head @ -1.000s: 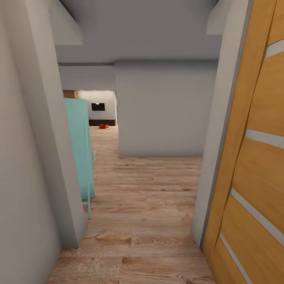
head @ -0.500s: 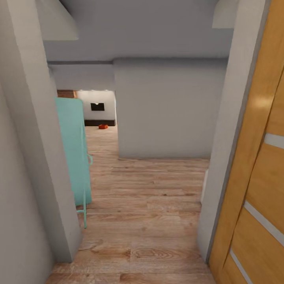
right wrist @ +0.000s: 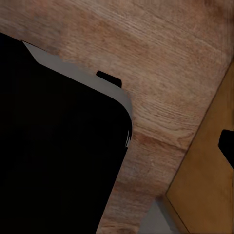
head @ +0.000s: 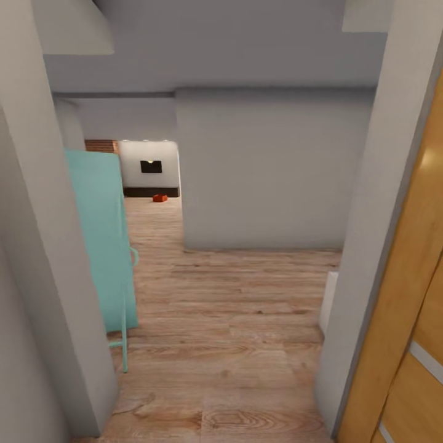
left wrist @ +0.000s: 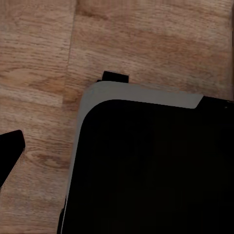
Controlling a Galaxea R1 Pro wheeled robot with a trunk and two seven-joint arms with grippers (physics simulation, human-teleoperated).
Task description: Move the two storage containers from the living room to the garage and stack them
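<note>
Plank flooring [head: 234, 320] leads to a small orange-red storage container [head: 160, 197]; end effector states unclear.

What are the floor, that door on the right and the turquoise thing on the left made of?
Floor: wood planks, matt, grain and knots showing. Door: honey-coloured wood panels with pale inlaid strips, slightly glossy. Turquoise thing: smooth painted surface, perhaps metal or plastic; hard to tell.

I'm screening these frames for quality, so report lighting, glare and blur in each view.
Head view: dim grey hallway, a brightly lit far room where a small orange-red container sits, soft glare on the wooden door, edges slightly soft. Left wrist view: a near-black robot base with no detail over evenly lit wood floor. Right wrist view: likewise, somewhat blurred.
</note>
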